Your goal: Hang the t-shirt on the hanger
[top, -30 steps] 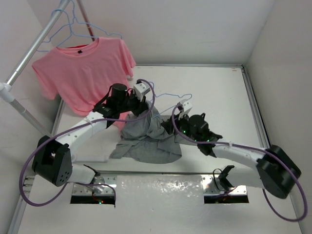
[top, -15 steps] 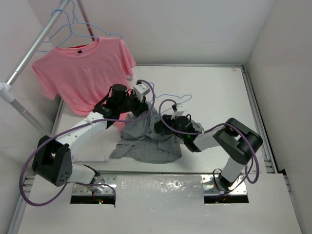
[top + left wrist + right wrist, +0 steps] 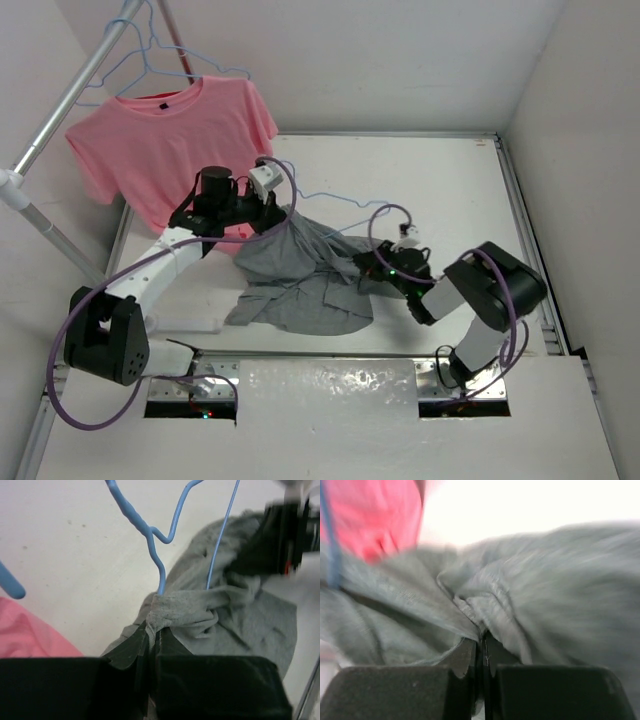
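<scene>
The grey t-shirt [image 3: 300, 275] lies crumpled mid-table, its top lifted and stretched between both grippers. My left gripper [image 3: 277, 210] is shut on a bunched fold of it [image 3: 190, 605], where the pale-blue wire hanger [image 3: 150, 535] runs into the cloth. In the top view the hanger [image 3: 345, 200] sticks out to the right of the shirt's top. My right gripper [image 3: 364, 265] is shut on a fold at the shirt's right side [image 3: 485, 610]. A blue wire [image 3: 332, 555] shows blurred at the left of the right wrist view. The logo and neck label are hidden.
A pink t-shirt [image 3: 170, 140] hangs from a metal rail [image 3: 70, 95] at the back left, close behind my left arm. Spare blue hangers [image 3: 140, 50] hang on the rail. White walls enclose the table. A shiny strip [image 3: 330, 385] runs along the near edge.
My left gripper has moved left, pulling the shirt's top and the hanger with it. My right arm has folded in and its gripper has shifted right, stretching the cloth.
</scene>
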Motion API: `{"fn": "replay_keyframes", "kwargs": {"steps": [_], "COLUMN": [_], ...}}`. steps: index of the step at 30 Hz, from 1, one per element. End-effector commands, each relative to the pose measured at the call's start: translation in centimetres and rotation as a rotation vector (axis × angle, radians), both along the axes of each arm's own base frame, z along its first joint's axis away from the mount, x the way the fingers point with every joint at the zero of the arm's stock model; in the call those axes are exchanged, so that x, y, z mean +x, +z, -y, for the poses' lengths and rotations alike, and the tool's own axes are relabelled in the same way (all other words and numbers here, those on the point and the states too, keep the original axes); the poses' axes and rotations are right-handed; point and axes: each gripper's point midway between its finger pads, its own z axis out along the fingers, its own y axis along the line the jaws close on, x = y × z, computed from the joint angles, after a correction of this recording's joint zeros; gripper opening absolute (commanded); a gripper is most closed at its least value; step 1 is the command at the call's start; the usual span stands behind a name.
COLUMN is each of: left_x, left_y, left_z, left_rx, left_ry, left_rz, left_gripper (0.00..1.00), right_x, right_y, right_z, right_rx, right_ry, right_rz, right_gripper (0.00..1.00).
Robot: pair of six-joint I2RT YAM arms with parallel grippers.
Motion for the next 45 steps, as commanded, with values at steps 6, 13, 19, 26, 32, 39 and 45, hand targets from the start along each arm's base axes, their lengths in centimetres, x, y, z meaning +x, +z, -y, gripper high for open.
{"fn": "replay_keyframes", "kwargs": {"steps": [6, 13, 19, 26, 32, 39, 45], "left_x": [-3.2, -1.8, -0.1, 0.2, -3.4, -5.1, -5.4], "left_y": [-0.6, -3.2, -4.6, -2.9, -1.7, -0.6, 0.1], "left_z": [-0.2, -2.0, -2.9, 1.6, 5.6, 6.7, 6.8], "left_rx": [0.118, 0.257, 0.449, 0.428, 0.258, 0.171, 0.141], "left_ry": [-0.303, -0.215, -0.107, -0.200, -0.439, -0.509, -0.533], "left_rz": [0.180, 0.222, 0.304, 0.407, 0.382, 0.326, 0.316], "left_gripper": [0.00, 0.00, 0.00, 0.00, 0.00, 0.00, 0.00], "right_x": [2.1, 3.2, 3.9, 4.7, 3.1, 1.0, 0.1], "right_y": [4.9, 5.5, 5.6, 9.4, 15.0, 18.0, 16.3], "right_z": [9.3, 12.1, 13.2, 8.9, 2.9, -0.3, -2.3], "right_rx": [0.098, -0.033, -0.359, -0.630, -0.452, -0.326, -0.256], "right_ry": [-0.206, -0.207, -0.122, 0.140, 0.481, 0.709, 0.832], "right_rz": [0.117, 0.121, 0.110, 0.245, 0.490, 0.619, 0.621], "right_gripper": [0.00, 0.00, 0.00, 0.00, 0.53, 0.70, 0.71]}}
